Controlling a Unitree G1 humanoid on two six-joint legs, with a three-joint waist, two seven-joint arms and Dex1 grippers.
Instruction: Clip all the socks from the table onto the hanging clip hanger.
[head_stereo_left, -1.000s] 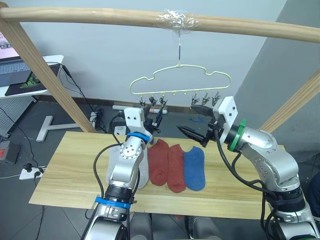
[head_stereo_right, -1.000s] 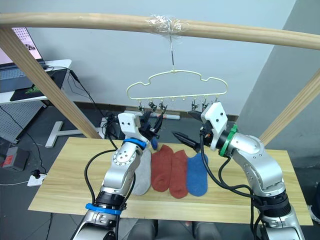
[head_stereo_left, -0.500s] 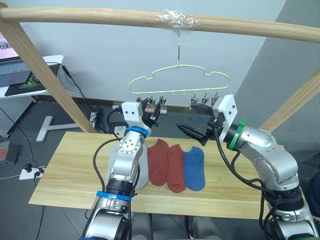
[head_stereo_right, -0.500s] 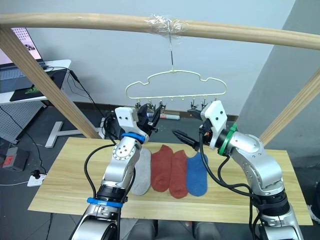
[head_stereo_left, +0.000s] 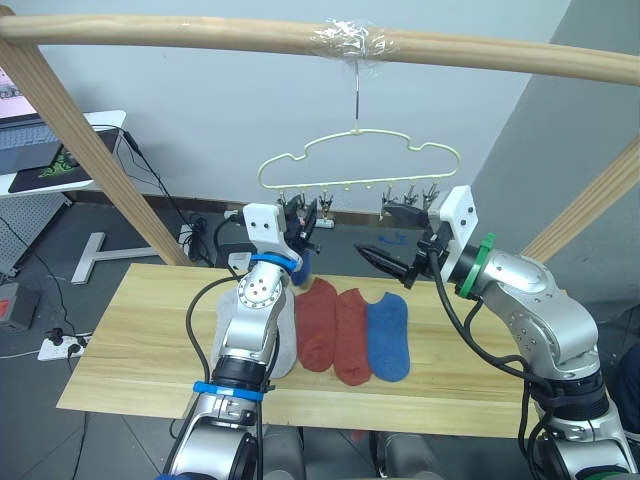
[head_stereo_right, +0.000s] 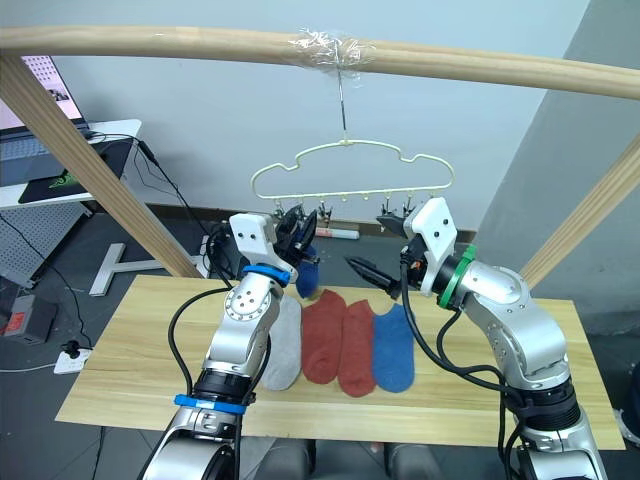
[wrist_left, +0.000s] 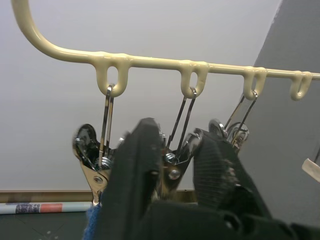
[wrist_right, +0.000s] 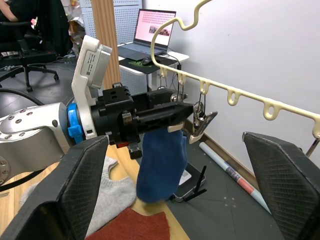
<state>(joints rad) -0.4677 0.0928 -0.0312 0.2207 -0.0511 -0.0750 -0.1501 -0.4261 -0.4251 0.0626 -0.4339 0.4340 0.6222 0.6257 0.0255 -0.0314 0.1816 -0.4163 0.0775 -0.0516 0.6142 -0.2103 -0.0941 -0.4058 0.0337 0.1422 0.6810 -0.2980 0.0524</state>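
The pale yellow clip hanger (head_stereo_left: 360, 160) hangs by its hook from the pole, its metal clips (wrist_left: 172, 160) in a row beneath. My left gripper (head_stereo_left: 301, 216) is raised to the left-hand clips and is still partly open, beside a blue sock (wrist_right: 160, 165) that dangles from the leftmost clip. One clip (wrist_right: 202, 120) sits right at its fingertips. My right gripper (head_stereo_left: 388, 236) is open and empty, just under the right-hand clips. On the table (head_stereo_left: 150, 340) lie two grey socks (head_stereo_left: 287, 350), two rust red socks (head_stereo_left: 318, 330) (head_stereo_left: 352, 345) and another blue sock (head_stereo_left: 389, 338), side by side.
A thick wooden pole (head_stereo_left: 250, 35) spans overhead, held by slanted wooden posts at the left (head_stereo_left: 90, 150) and right (head_stereo_left: 595, 205). Beyond the table's left end stands a white desk with a laptop (head_stereo_left: 40, 150), with cables on the floor beneath.
My left gripper has risen slightly at the left-hand clips. The right gripper has lifted slightly toward the right-hand clips.
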